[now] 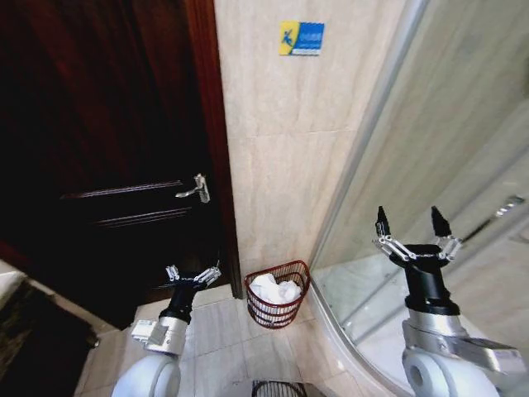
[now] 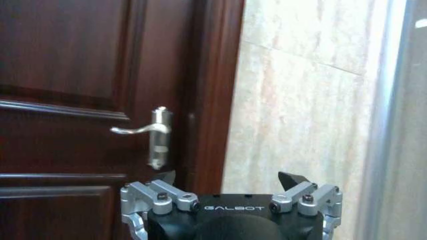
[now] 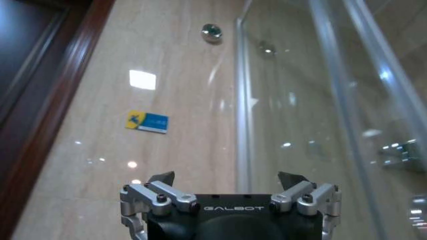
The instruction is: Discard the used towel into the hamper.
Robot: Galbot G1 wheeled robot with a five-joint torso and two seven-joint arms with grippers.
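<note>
L gripper (image 1: 193,274) + R gripper (image 1: 412,224) both wide, empty — white towel (image 1: 276,289) in hamper (image 1: 277,313).

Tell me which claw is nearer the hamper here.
Left. The open left claw hangs low beside the hamper, toward the door. The open right claw is raised higher, on the shower-glass side.

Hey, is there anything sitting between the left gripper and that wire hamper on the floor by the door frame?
Nothing visible. The left gripper hangs open and empty in front of the dark door, and only bare floor tile separates it from the hamper, which already holds white towel.
</note>
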